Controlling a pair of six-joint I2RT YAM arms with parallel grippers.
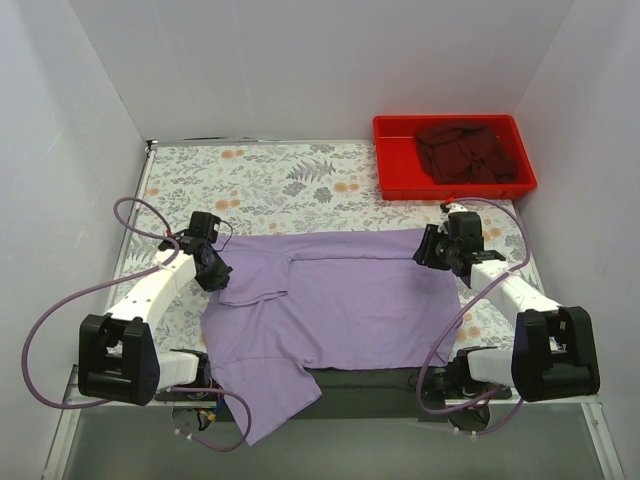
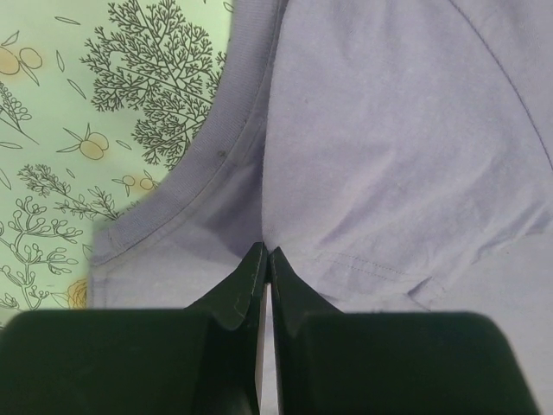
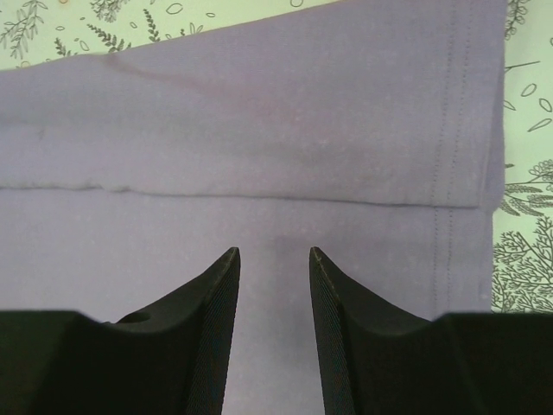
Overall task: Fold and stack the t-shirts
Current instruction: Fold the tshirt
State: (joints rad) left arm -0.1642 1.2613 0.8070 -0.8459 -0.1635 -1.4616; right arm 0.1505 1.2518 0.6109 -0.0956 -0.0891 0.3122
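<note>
White walls (image 1: pixel 300 60) box in a floral table (image 1: pixel 260 175); the lavender t-shirt (image 1: pixel 350 300) lies near-centre, long axis left-right, collar leftward; the maroon t-shirt (image 1: pixel 465 152) fills a red tray (image 1: pixel 450 190). Left gripper (image 2: pixel 266 255) jaws pinch lavender cloth beside the collar. Right gripper (image 3: pixel 274 255) jaws stand spread over the folded hem.

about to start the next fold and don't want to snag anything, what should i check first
1. Right end effector open above the lavender t-shirt: ok.
2. Left end effector holding cloth: cannot tell; it is shut.
3. Far edge fold lying flat: ok.
4. Whole lavender t-shirt on the table: not ok; one part hangs over the near edge.
5. Maroon t-shirt folded: not ok; crumpled in the red tray.
</note>
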